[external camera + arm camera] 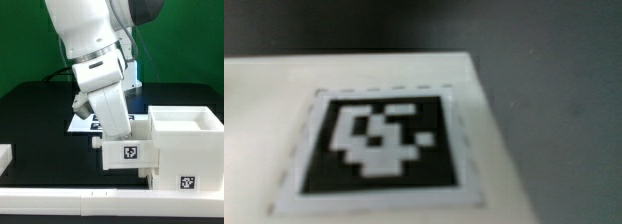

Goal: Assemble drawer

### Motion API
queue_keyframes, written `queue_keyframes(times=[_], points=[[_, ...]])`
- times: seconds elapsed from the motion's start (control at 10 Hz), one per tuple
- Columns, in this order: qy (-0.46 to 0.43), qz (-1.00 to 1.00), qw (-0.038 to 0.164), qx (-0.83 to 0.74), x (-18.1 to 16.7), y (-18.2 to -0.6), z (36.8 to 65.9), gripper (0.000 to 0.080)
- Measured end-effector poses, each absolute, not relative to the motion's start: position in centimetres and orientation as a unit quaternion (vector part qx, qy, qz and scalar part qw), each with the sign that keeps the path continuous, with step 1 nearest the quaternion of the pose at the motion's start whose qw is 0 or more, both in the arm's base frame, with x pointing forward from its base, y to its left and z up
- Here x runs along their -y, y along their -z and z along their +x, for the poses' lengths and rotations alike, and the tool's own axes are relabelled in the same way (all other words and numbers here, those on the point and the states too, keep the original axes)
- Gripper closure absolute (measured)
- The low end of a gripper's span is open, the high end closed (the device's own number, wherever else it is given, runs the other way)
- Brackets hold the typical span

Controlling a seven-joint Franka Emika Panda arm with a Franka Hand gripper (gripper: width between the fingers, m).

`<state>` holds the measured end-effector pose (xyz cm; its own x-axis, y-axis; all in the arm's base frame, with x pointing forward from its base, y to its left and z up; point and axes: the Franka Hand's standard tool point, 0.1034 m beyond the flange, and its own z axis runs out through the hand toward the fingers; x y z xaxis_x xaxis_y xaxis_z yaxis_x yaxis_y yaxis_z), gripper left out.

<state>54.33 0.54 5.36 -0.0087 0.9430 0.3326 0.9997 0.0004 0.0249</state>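
Observation:
The large white hollow casing (188, 140) stands at the exterior view's right, with a tag on its front. A smaller white tray box (130, 152) with a tag sits against the casing's left side. My gripper (106, 138) reaches down to the tray box's top edge. Its fingertips are hidden by the hand and the box, so I cannot tell if they hold it. The wrist view is filled by a blurred black-and-white tag (384, 135) on a white surface (269, 120), very close. No fingers show there.
The marker board (84, 125) lies on the black table behind my arm. Another white part (5, 157) lies at the exterior view's left edge. A white rail (60, 200) runs along the front. A green wall stands behind.

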Motion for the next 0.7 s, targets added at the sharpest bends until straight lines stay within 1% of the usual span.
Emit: queue_keyframes(times=[0.4, 0.7], points=[[0.128, -0.705, 0.104, 0.690, -0.6, -5.6, 55.5, 0.0765], [0.127, -0.702, 0.108, 0.693, -2.2, -5.6, 55.6, 0.0765]])
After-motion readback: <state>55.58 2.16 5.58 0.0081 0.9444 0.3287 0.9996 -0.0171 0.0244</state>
